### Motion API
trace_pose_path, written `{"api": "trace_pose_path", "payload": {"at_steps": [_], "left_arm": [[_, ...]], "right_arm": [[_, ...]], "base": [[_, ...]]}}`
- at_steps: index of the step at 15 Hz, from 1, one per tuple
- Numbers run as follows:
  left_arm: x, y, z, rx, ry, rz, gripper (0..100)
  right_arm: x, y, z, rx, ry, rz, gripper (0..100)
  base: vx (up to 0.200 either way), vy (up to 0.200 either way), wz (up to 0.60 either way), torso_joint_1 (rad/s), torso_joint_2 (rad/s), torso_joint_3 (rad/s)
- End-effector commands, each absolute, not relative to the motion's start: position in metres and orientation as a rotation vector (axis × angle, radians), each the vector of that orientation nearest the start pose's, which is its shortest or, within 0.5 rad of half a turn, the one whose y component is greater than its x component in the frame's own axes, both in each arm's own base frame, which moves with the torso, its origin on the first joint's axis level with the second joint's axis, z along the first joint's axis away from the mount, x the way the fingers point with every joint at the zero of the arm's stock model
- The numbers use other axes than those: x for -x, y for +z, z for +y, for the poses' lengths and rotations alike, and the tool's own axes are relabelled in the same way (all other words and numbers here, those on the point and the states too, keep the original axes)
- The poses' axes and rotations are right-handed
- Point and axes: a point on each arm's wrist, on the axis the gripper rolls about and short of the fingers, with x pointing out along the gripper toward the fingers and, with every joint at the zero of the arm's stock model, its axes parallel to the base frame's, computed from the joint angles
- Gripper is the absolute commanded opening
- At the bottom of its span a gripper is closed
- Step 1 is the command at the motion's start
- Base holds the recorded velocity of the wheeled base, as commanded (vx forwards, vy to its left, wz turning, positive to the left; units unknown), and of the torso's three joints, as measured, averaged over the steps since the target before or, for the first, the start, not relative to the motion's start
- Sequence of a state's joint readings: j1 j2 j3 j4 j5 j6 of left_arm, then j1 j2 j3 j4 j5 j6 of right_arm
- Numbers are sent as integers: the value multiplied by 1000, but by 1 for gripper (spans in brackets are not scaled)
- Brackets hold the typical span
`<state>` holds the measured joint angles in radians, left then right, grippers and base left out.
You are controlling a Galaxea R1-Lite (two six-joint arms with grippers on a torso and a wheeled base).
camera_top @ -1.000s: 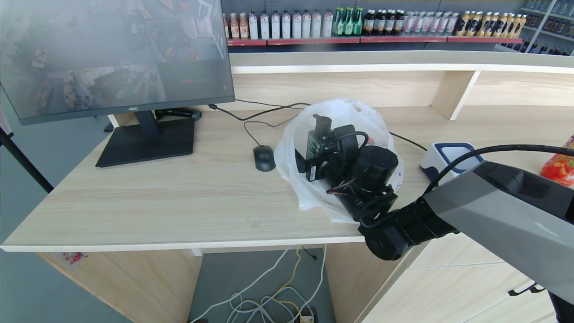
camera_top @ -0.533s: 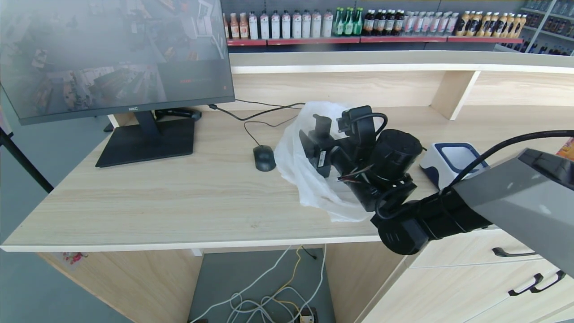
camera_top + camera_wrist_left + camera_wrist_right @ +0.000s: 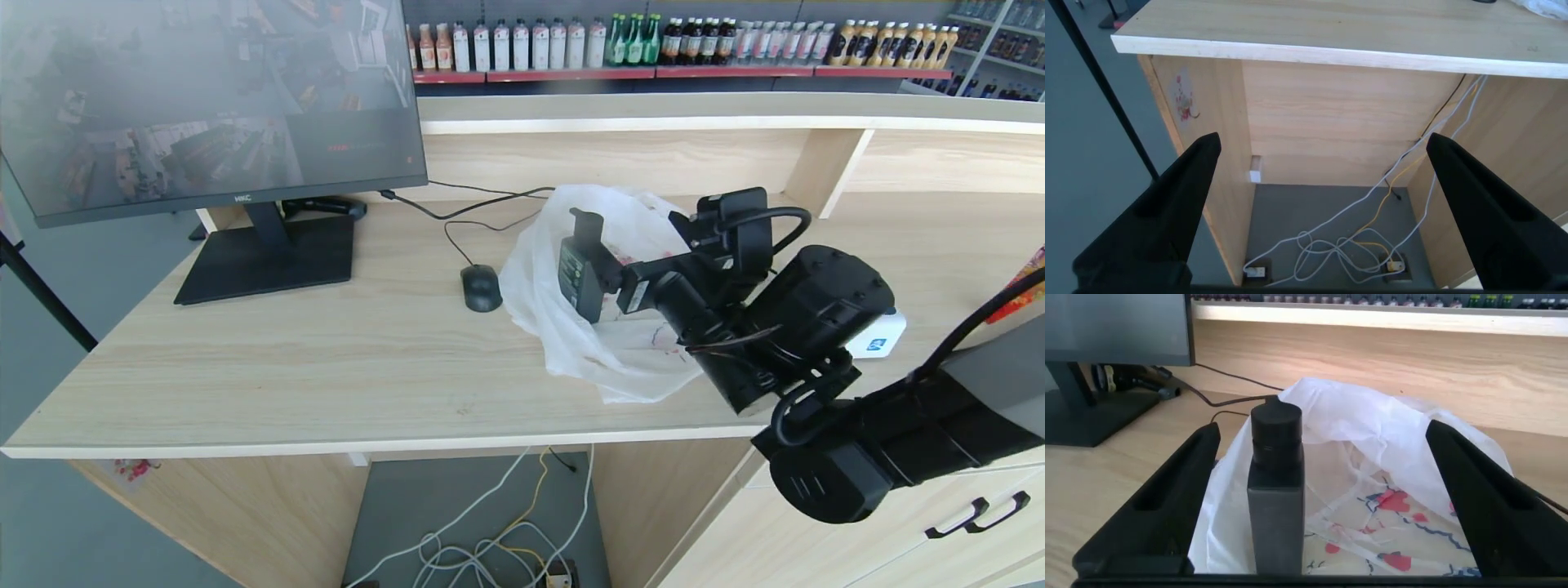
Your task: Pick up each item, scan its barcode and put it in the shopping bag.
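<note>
- The right hand is released: both fingers are spread wide and touch nothing.
- The dark bottle has a squared grey body and a round cap. It stands upright between the spread fingers, apart from both, at the mouth of the bag. Whether its base sits inside cannot be told.
- The bag is thin white plastic film, crumpled, with red print. It slumps on the counter near the front edge.
- The left hand is released, fingers wide apart, in front of the counter and facing the recess under it.
- The counter is pale wood with visible grain, flat and matt, with a raised back ledge of the same wood.
- The scanner is a white box to the right of the bag, partly hidden behind the arm.
- The mouse is black, rounded and corded, just left of the bag.
- The monitor has a dark glossy screen on a flat black foot, at the rear left.
- The cables, white and yellow, lie loose on the grey floor of the recess.
- The shelf, red-edged, carries a row of drinks behind the counter.
</note>
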<state>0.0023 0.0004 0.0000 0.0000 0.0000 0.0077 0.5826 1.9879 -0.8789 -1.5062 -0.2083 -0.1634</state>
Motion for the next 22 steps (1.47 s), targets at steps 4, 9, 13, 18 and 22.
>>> {"api": "trace_pose_path", "payload": {"at_steps": [4, 9, 13, 18, 22], "left_arm": [[23, 75, 0, -15, 2, 0, 100], [23, 75, 0, -17, 2, 0, 100], [23, 75, 0, -17, 0, 0, 100], [23, 76, 0, -5, 2, -2, 100], [23, 75, 0, -12, 0, 0, 100]], "right_arm": [[-258, 197, 173, -11, 362, -394, 100], [-226, 203, 152, -14, 365, -387, 100], [-201, 186, 129, -46, 360, -295, 100], [-210, 187, 108, -32, 266, -299, 100], [-209, 183, 107, -25, 267, -282, 100]], "base": [[0, 0, 0, 0, 0, 0], [0, 0, 0, 0, 0, 0], [0, 0, 0, 0, 0, 0], [0, 0, 0, 0, 0, 0], [-150, 0, 0, 2, 1, 2]]}}
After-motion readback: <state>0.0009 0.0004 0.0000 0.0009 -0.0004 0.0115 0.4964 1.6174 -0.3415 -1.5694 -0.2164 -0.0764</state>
